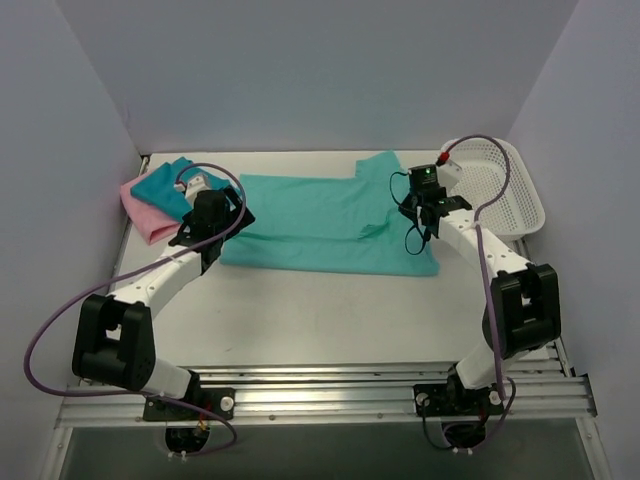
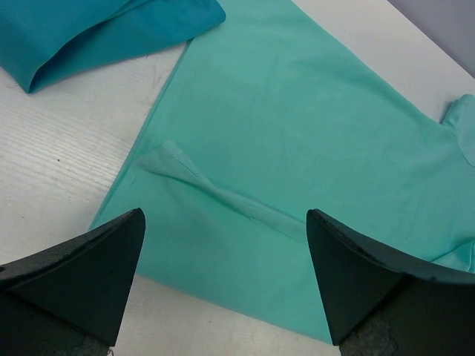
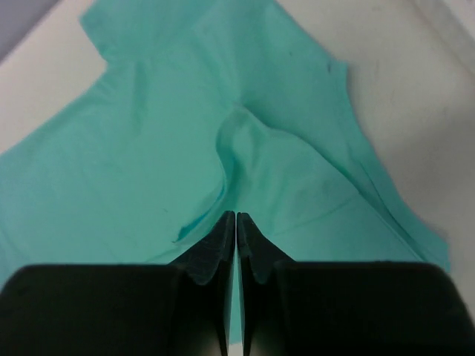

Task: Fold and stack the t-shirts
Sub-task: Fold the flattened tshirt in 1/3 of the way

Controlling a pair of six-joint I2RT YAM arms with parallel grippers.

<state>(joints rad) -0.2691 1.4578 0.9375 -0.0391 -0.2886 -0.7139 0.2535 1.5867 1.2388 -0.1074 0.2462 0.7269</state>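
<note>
The light sea-green t-shirt (image 1: 320, 225) lies partly folded across the middle of the table, with a fold ridge along it. In the left wrist view (image 2: 297, 133) its left edge lies under my left gripper (image 2: 225, 216), which is open, empty and just above the cloth; the gripper also shows in the top view (image 1: 212, 218). My right gripper (image 1: 418, 228) is over the shirt's right part. In the right wrist view it (image 3: 236, 215) is shut and empty, near a raised ridge of the sea-green shirt (image 3: 148, 148). The teal-blue t-shirt (image 1: 165, 185) lies folded on the pink t-shirt (image 1: 145, 220) at the back left.
A white mesh basket (image 1: 505, 190) stands at the back right, close behind my right arm. The folded teal shirt (image 2: 96, 37) is just beyond my left gripper. Bare white table (image 2: 59, 148) lies left of the green shirt. Walls close in the back and both sides.
</note>
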